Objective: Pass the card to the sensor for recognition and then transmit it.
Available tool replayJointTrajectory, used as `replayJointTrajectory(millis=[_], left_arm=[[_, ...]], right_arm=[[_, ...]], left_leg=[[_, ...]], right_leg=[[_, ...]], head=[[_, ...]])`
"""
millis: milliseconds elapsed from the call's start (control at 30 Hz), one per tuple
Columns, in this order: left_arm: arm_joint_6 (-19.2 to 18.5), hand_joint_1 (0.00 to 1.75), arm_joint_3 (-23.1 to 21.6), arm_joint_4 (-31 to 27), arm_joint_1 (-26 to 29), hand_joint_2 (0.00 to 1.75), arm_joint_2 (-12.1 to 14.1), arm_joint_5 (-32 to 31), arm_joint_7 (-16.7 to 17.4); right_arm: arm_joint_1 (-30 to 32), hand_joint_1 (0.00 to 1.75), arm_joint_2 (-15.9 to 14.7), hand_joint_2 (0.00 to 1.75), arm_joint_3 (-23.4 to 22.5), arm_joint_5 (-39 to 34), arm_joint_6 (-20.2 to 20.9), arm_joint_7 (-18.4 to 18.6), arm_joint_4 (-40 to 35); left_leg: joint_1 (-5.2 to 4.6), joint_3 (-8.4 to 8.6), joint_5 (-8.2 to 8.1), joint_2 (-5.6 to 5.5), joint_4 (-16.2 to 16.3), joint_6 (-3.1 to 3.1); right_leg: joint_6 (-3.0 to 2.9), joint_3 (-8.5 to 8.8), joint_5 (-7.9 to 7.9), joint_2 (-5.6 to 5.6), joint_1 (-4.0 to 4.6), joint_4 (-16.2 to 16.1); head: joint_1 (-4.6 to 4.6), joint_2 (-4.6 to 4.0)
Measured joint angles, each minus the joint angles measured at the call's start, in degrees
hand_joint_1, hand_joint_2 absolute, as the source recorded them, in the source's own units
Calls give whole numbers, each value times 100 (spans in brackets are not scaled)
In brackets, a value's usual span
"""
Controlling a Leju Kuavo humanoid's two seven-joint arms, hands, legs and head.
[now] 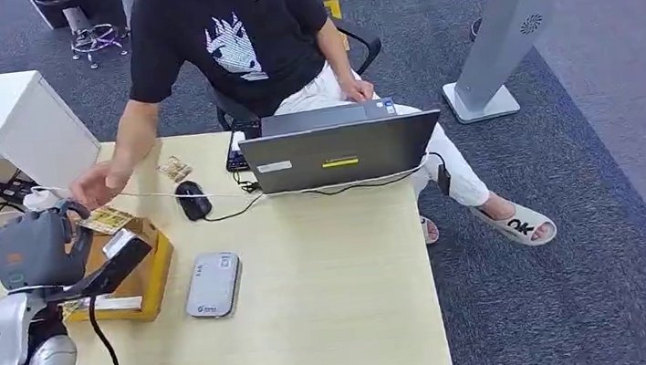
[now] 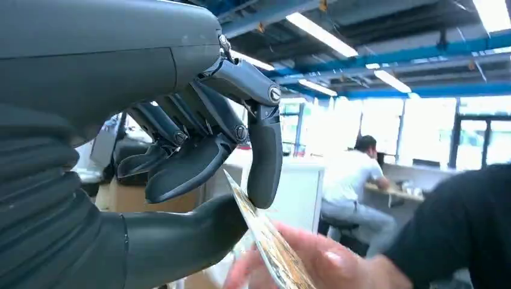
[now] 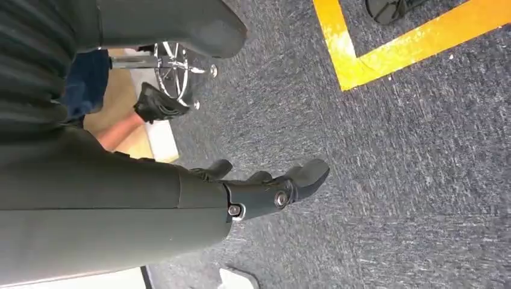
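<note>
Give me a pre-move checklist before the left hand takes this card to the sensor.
1. Card between the left hand's thumb and a finger: ok, it sits there in the left wrist view.
2. Person's hand off the card: not ok, their fingers are at its other end.
3. Grey sensor free on the table: ok, nothing lies on it.
4. Path from left hand to sensor: cannot tell, the cardboard box sits directly below the hand.
5. Right hand out of the way: ok, it hangs over the carpet, holding nothing.
</note>
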Motion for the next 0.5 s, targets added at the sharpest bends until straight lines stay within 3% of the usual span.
replayJointTrajectory(millis=[200, 500], left_arm=[[-109, 175, 61, 400, -737, 175, 0, -101, 63], [-170, 175, 59, 645, -1121, 175, -83, -287, 127]], right_arm=[[-15, 0, 0, 175, 0, 101, 50, -2, -13], [-35, 0, 0, 175, -2, 144, 48, -2, -22]], left_leg=[[-1, 1, 3, 4, 0, 3], [-3, 0, 2, 4, 1, 4]], right_leg=[[3, 3, 4, 2, 0, 0], [4, 0, 4, 5, -1, 0]], head=[[0, 0], [0, 0]])
